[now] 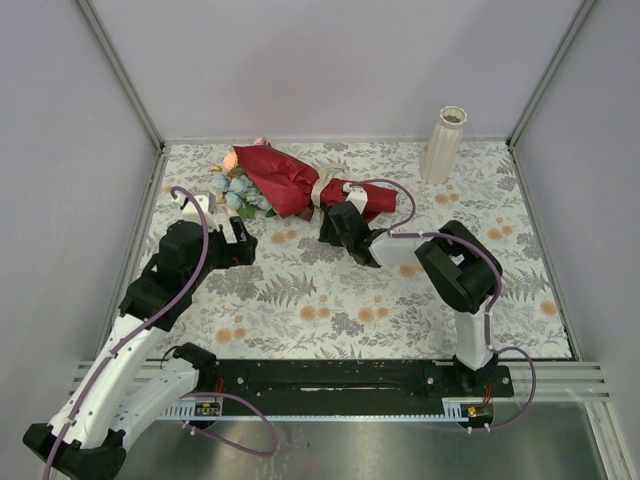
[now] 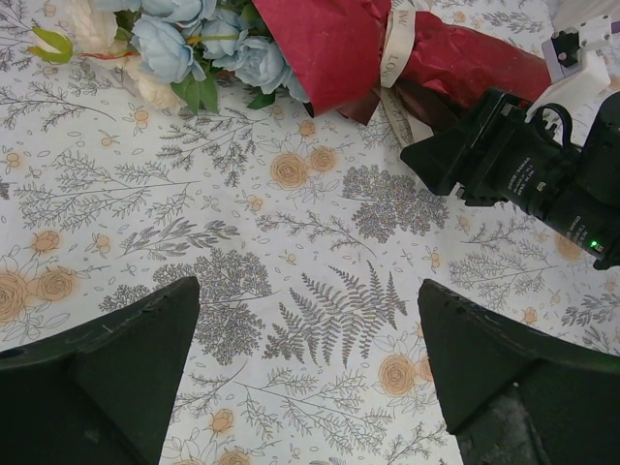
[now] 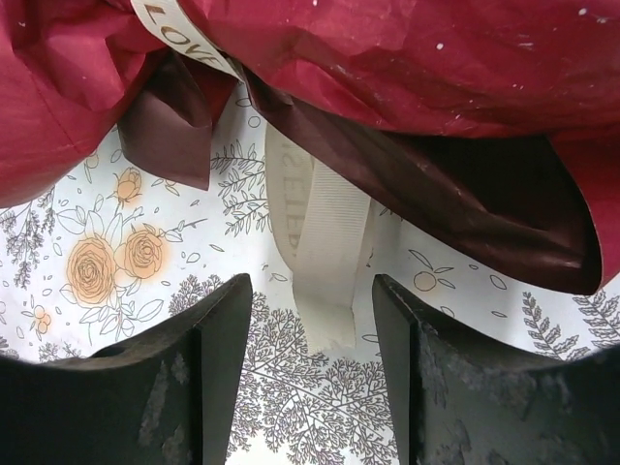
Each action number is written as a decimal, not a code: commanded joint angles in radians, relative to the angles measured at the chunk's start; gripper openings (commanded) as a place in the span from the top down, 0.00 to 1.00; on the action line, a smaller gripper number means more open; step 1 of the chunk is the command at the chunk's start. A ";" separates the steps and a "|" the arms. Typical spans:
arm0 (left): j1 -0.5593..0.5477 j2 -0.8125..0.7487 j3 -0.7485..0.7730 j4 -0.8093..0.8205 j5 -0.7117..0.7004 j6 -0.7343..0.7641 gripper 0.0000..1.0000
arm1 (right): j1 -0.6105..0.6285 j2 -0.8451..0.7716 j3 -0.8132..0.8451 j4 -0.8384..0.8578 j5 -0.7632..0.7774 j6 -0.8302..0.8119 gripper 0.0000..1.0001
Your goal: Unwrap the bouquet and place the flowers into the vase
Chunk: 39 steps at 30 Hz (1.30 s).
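Note:
The bouquet (image 1: 290, 180) lies on its side at the back of the table, in crinkled dark red paper (image 2: 339, 39) tied with a cream ribbon (image 2: 395, 48). Its flowers (image 1: 235, 190), pale blue and cream roses (image 2: 184, 48), point left. The cream ribbed vase (image 1: 443, 145) stands upright at the back right. My right gripper (image 1: 337, 215) is at the tied end of the bouquet. It is open, and a loose ribbon tail (image 3: 325, 242) hangs between its fingers (image 3: 312, 320) without touching them. My left gripper (image 1: 248, 245) hovers wide open over the cloth (image 2: 308, 320), just in front of the flowers.
A floral-printed tablecloth (image 1: 330, 300) covers the table. Grey walls and metal rails (image 1: 130, 90) close in the left, back and right sides. The right arm's black wrist (image 2: 513, 170) shows at the right of the left wrist view, close to the bouquet's stem end.

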 commanded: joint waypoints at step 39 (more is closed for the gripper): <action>-0.004 -0.047 -0.012 0.040 -0.108 -0.003 0.02 | -0.135 0.088 0.493 -0.404 -0.300 -1.060 0.19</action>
